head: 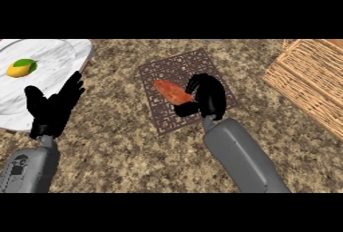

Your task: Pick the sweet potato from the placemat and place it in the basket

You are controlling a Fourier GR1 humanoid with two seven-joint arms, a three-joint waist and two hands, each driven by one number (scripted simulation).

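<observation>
The counter (134,149) spreads speckled brown across the whole view. At its far right sits the wicker basket (311,79), well apart from everything else; at the far left lies a white marble plate (47,59) bearing a small yellow-green fruit (21,68). In the middle is the dark patterned placemat (167,68), and on it the orange sweet potato (171,92), lying slanted from far-left to near-right.

The step in hand looks like the grasp itself. The right hand (209,96) sits just right of the sweet potato, fingers curled over and thumb hooked under its near end, touching it; whether the hold is complete I cannot tell. The next move calls for closing round it, lifting, then carrying right to the basket.

The left hand (55,106) rests open, fingers up, at the plate's near edge.
</observation>
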